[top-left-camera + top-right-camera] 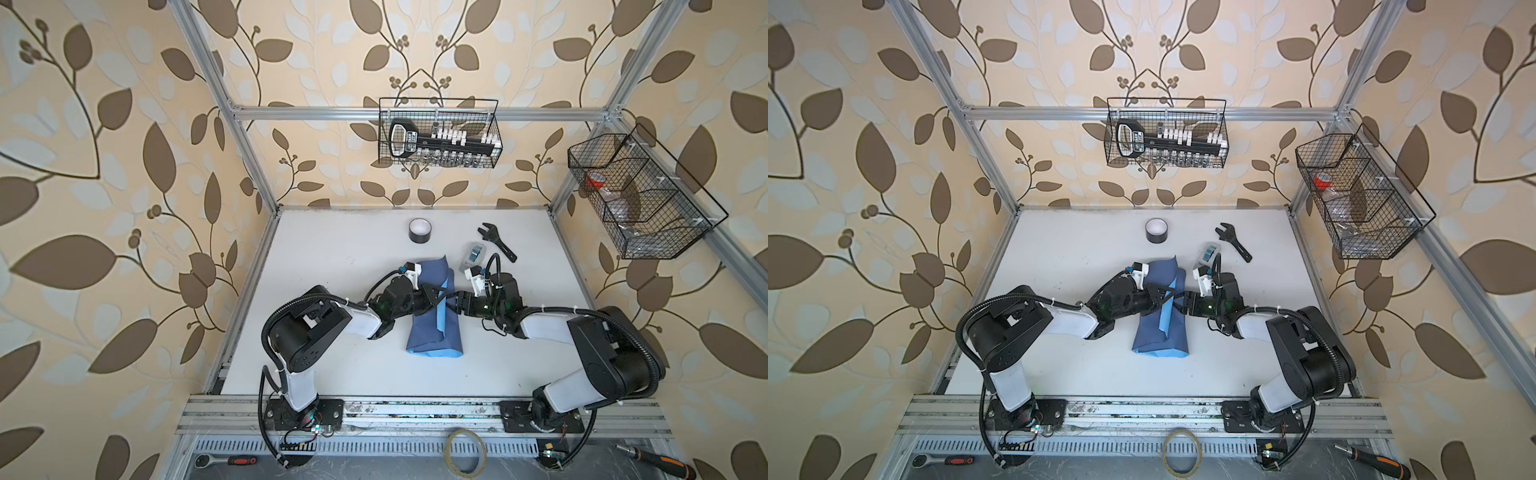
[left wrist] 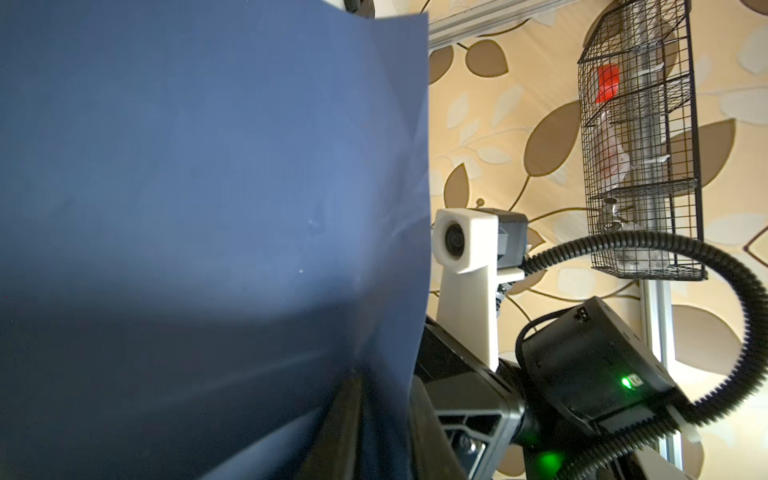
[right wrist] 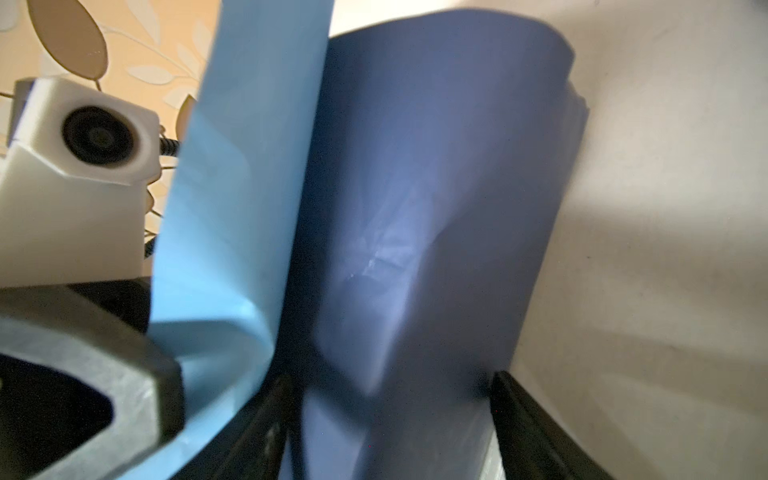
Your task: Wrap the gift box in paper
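**Supervisor:** State the step in hand.

**Operator:** By my reading, I am closing the long seam. In both top views the paper (image 1: 432,328) lies at the middle of the desk (image 1: 332,249) as a tube. Its dark face is outward and a light strip shows along the overlap. The gift box is not visible. I judge that it sits inside the tube, under the two tools.

**Supervisor:** Tool states?

**Operator:** The left tool (image 1: 434,294) and right tool (image 1: 452,301) meet tip to tip over the seam. In the right wrist view the right tool's fingers (image 3: 536,419) stand wide with the dark fold between them. I cannot tell whether they bear on it. The light flap drapes over the left tool, so I cannot tell whether it is apart or together.

**Supervisor:** Next move?

**Operator:** Lay the light flap flat on the dark layer and hold it there. Both tube ends are open and need folding afterwards. The black tape roll (image 1: 419,230) stands well apart, toward the back wall.
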